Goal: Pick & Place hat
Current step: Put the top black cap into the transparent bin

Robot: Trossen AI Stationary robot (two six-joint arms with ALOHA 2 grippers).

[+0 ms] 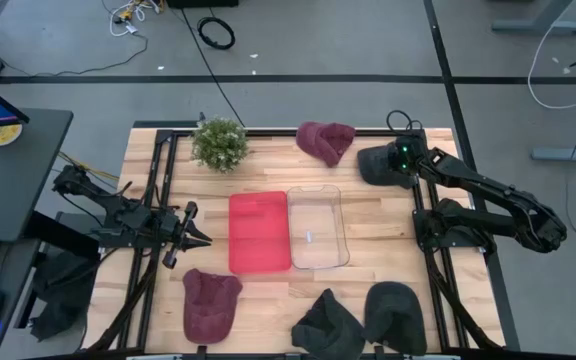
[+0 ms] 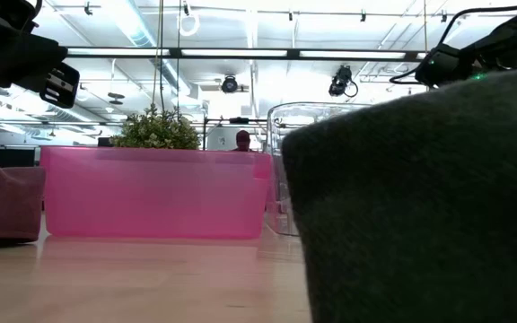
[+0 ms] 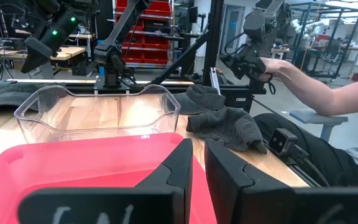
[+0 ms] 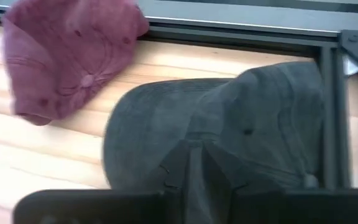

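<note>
Two dark fingers of the right gripper (image 4: 196, 163) sat closed on the dark grey fabric cap (image 4: 229, 130); the left gripper (image 3: 197, 163) hung nearly closed beside the pink plastic tray (image 3: 73, 158).

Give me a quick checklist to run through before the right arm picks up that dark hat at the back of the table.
1. Right claw is over the dark hat: ok, directly above it.
2. Right claw open enough to take the fabric: not ok, fingers sit nearly together.
3. Maroon hat clear of the grasp: ok, beside the dark hat, apart from the claw.
4. Red bin and clear bin free to receive: ok, both look empty.
5. Left claw out of the way: ok, waiting at the red bin's left edge.
6. Person's arm near the table: not ok, close by.
</note>
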